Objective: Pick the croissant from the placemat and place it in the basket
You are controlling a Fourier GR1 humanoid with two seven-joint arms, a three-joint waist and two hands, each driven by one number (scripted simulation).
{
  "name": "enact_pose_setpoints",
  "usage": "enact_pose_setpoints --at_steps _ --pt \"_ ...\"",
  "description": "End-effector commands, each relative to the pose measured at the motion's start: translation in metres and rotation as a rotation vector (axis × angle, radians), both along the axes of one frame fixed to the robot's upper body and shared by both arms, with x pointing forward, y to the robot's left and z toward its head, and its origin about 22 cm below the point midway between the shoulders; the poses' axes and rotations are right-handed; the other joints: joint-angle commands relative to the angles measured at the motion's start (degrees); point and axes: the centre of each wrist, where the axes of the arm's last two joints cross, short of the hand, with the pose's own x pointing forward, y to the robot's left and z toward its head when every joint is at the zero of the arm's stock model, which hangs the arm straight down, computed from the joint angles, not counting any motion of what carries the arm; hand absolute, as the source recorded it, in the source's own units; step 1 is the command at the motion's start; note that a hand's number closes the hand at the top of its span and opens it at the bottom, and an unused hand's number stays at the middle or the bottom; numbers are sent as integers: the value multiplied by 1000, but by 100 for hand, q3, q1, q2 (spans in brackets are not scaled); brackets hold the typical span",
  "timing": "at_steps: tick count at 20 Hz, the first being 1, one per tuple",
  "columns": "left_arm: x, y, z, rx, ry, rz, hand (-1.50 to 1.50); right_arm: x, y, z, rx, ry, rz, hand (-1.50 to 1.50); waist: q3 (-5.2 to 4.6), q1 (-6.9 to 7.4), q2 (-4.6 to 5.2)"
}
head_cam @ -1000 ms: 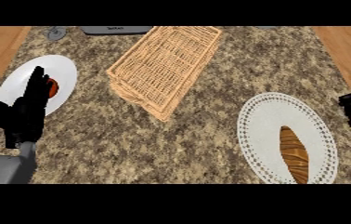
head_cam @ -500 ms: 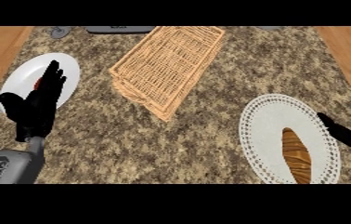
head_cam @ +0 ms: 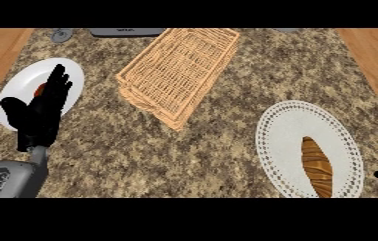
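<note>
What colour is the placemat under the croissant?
White, with a dotted lace-like rim; the placemat shows in the head view.

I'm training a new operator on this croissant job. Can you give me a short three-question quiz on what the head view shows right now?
1. True or false: the croissant already lies in the basket.
2. Which hand shows over the white plate at the counter's left side? A) left hand B) right hand
3. Fill in: the croissant rests on a round white ____ with a dotted rim.

Key
1. False: it lies on the placemat, apart from the basket.
2. A: the left hand, fingers straight, holding nothing.
3. placemat
</note>
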Motion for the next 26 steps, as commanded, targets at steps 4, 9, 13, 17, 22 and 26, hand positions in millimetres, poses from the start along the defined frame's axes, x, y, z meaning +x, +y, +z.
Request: enact_pose_setpoints --at_steps 4,9,13,17,22,26 --pt "-8 18 -6 -11 -8 11 0 -12 17 69 6 330 123 -150 16 21 -4" --pt "8 -5 12 -2 -11 -15 0 -38 22 69 68 321 98 -150 38 60 16" --pt "3 -2 -10 -23 -8 -14 0 -45 26 34 115 226 50 -150 40 97 27" --pt "6 -12 -4 0 -1 -29 0 -33 22 36 148 183 74 -150 41 129 29" --pt "9 0 -8 2 1 -16 0 -44 39 -4 167 179 67 -150 41 127 31" --pt "-19 11 -3 -15 6 -33 0 -38 44 -43 178 152 89 -150 43 176 24"
